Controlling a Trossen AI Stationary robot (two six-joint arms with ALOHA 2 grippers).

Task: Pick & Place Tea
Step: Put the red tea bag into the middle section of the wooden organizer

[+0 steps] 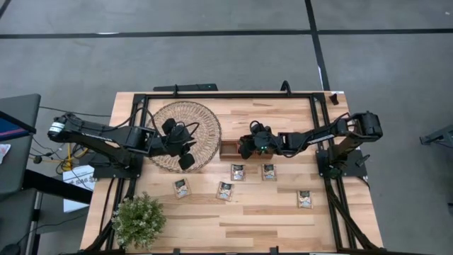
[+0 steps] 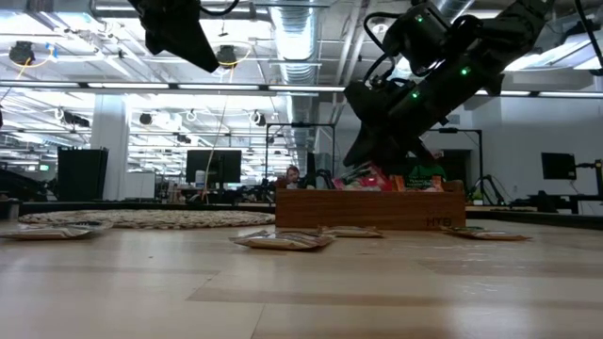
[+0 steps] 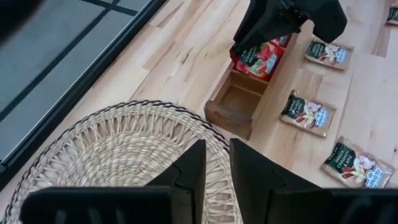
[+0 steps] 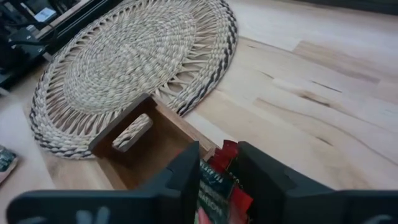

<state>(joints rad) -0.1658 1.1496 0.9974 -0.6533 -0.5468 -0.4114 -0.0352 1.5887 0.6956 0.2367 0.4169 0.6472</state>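
Tea sorting part done: some sachets filed, five left on the table.

The right gripper (image 4: 214,171) hangs over the wooden tray (image 1: 228,149), fingers parted around red sachets (image 3: 260,57), seemingly just let go. The left gripper (image 3: 216,169) waits empty, slightly open, above the woven mat (image 1: 205,117). Loose sachets (image 1: 238,172) lie nearby.

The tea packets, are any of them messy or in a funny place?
Yes. Five flat square tea packets lie scattered on the wooden table, outside the long brown wooden tray. Red packets stand crookedly in the tray beneath the right hand.
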